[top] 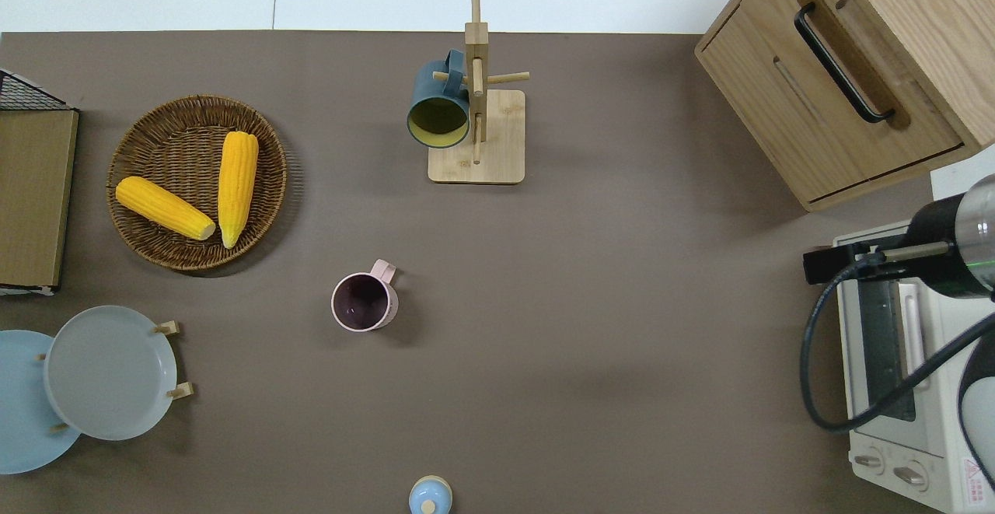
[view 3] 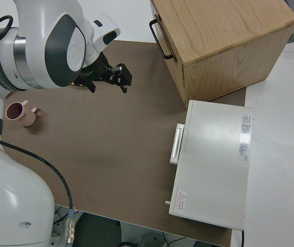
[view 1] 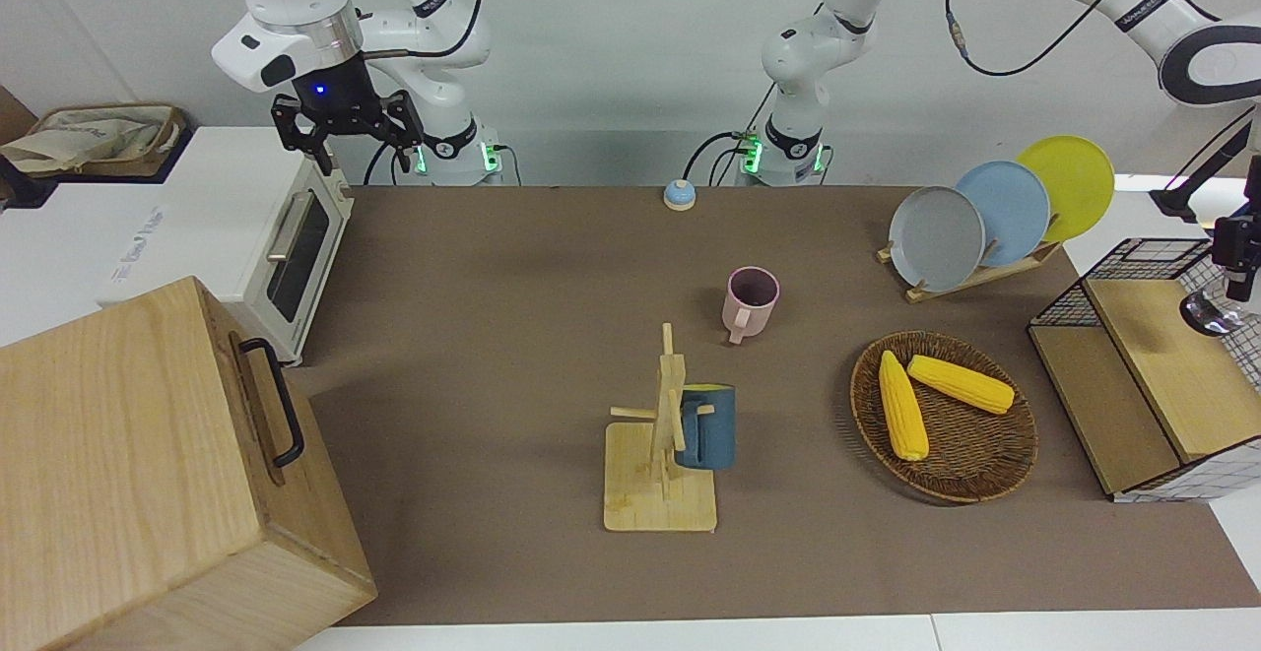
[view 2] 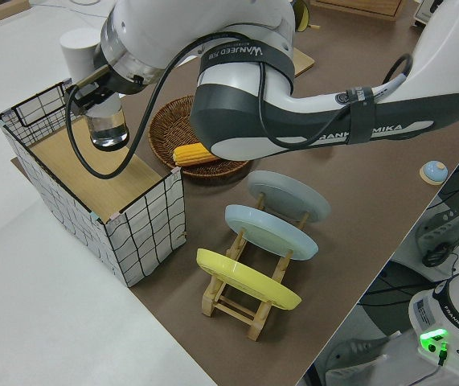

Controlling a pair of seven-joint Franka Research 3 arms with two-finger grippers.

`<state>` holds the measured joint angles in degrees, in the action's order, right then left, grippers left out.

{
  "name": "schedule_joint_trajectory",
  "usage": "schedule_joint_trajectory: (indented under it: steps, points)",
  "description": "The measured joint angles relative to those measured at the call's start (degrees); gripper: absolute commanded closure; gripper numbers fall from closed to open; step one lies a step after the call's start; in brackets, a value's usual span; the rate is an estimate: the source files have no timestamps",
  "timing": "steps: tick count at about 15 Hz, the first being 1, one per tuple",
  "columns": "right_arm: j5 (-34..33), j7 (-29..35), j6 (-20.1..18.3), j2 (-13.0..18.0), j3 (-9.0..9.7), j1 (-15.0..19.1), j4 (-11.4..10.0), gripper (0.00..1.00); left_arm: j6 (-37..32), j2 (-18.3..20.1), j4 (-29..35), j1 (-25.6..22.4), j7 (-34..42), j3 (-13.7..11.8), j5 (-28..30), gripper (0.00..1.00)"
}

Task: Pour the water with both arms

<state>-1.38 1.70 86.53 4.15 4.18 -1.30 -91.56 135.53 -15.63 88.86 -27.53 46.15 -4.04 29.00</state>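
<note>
Front view, right gripper [view 1: 347, 132]: we see it hanging with its fingers spread apart and nothing between them, above the oven [view 1: 212, 237] at the right arm's end of the table.
Front view, left arm: we see it reach out to its own end of the table, over the wire crate [view 1: 1153, 365]; a clear glass [view 1: 1210, 314] shows at the frame's edge there, and we cannot tell how the fingers stand.
Front view, table [view 1: 512, 296]: we find a pink mug [view 1: 751, 302] upright near the middle, a blue mug [view 1: 707, 426] hung on a wooden rack [view 1: 658, 454] farther from the robots, a basket [view 1: 944, 417] with two corn cobs [view 1: 931, 390], three plates [view 1: 1005, 210] on edge in a stand, and a wooden cabinet [view 1: 148, 464].
Overhead view: we see the pink mug [top: 364, 301] open end up, well apart from the rack [top: 478, 94] and the blue mug [top: 439, 108], with the basket [top: 194, 181] toward the left arm's end and the oven [top: 902, 374] and cabinet [top: 847, 71] at the other end. Only the right gripper shows here.
Left side view: we see the glass [view 2: 108, 129] upright under the left arm's wrist, over the crate [view 2: 100, 193], with the gripper closed on the glass.
Right side view: we see the right gripper [view 3: 108, 77] wide apart and empty, the pink mug [view 3: 22, 113] standing on the table [view 3: 110, 154].
</note>
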Motion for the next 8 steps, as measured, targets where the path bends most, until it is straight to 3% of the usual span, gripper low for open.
schedule_joint_trajectory:
  steps: [4, 8]
  points:
    - [0.0, 0.0, 0.0, 0.0, 0.00, 0.0, 0.0, 0.009, 0.4, -1.4, 0.0, -1.4, 6.5, -0.1, 6.0, 1.00]
    - [0.0, 0.0, 0.0, 0.0, 0.00, 0.0, 0.0, 0.009, 3.2, -2.0, 1.1, -1.4, 7.2, 0.1, 6.6, 1.00]
